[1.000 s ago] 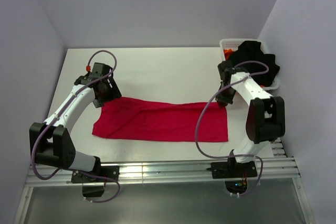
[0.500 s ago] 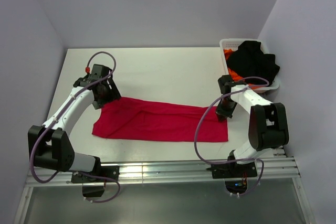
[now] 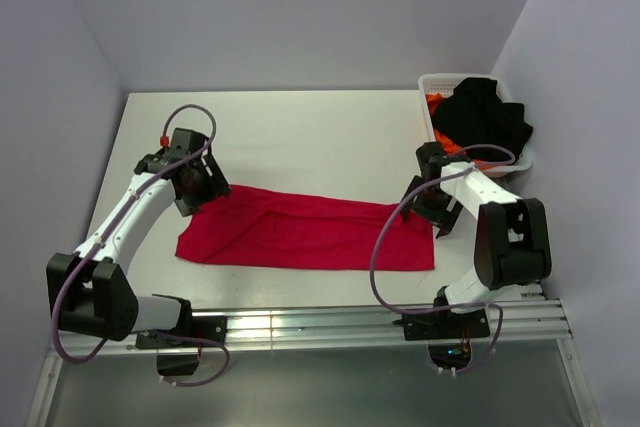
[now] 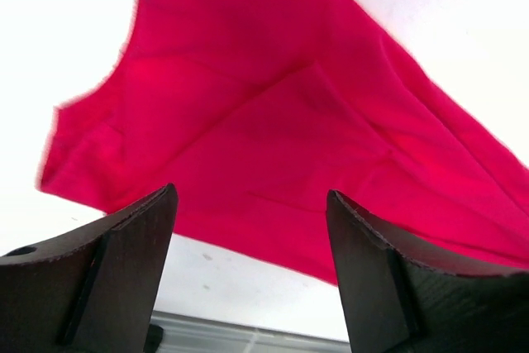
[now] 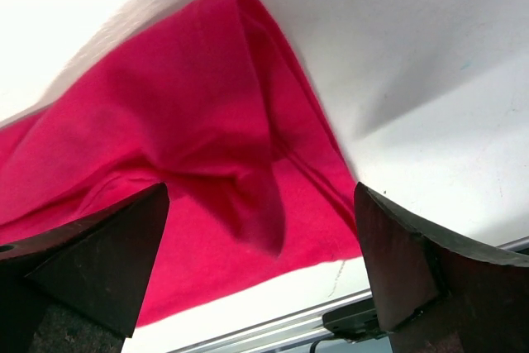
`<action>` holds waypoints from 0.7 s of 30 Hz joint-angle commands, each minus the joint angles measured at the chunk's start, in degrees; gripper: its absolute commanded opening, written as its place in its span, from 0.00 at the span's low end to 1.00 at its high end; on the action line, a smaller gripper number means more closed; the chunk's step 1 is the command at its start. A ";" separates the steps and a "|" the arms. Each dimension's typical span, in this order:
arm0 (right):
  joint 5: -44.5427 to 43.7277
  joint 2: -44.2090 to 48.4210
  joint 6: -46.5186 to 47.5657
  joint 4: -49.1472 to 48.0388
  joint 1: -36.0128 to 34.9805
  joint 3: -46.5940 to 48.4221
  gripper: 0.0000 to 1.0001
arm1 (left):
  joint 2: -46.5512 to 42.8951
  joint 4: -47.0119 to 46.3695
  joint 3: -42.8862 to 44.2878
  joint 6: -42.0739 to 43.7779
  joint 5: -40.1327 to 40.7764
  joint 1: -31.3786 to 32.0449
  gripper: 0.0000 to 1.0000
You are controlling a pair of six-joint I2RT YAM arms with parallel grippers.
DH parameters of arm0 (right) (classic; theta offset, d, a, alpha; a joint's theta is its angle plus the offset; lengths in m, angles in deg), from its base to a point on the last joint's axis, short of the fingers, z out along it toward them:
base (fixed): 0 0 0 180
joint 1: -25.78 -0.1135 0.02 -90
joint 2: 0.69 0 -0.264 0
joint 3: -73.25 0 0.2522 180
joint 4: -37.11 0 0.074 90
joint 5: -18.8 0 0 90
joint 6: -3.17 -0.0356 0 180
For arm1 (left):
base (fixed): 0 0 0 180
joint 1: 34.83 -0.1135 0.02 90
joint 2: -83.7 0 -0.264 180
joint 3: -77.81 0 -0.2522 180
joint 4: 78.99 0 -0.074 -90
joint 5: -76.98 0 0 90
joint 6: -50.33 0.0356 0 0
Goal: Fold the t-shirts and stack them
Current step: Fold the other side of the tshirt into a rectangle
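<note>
Folding of the red t-shirt looks partly done. It lies flat on the white table in the middle of the top view, as a long band that runs from left to right. A black t-shirt and an orange t-shirt sit in the white basket at the upper right of the frame, so most of the job seems not yet done. The left gripper hangs over the band's upper left corner, and its arm bends up along the left side of the frame. Its two fingers are apart and hold nothing; the left wrist view shows red cloth below the gap. The right gripper sits at the band's upper right corner, with its arm curled in at the right side. Its fingers are spread very wide with nothing between them, and the cloth under them is bunched into a small ridge. The next move likely calls for each gripper to go down, pinch an edge, and bring the band over on itself to make it shorter. The cloth is soft, so a thin pinch could slip.
</note>
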 commanded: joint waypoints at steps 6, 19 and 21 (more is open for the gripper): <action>1.53 9.64 -0.71 1.21 0.45 0.36 1.00 | 1.88 -7.84 -6.89 -5.83 -11.08 -0.12 0.75; 2.59 19.40 -0.19 2.53 0.44 -6.14 1.00 | 18.58 -13.92 5.40 10.93 -10.13 -0.30 0.84; 2.94 20.89 0.08 2.88 0.45 -7.11 1.00 | 19.55 -14.71 7.52 13.85 -10.65 -0.47 0.85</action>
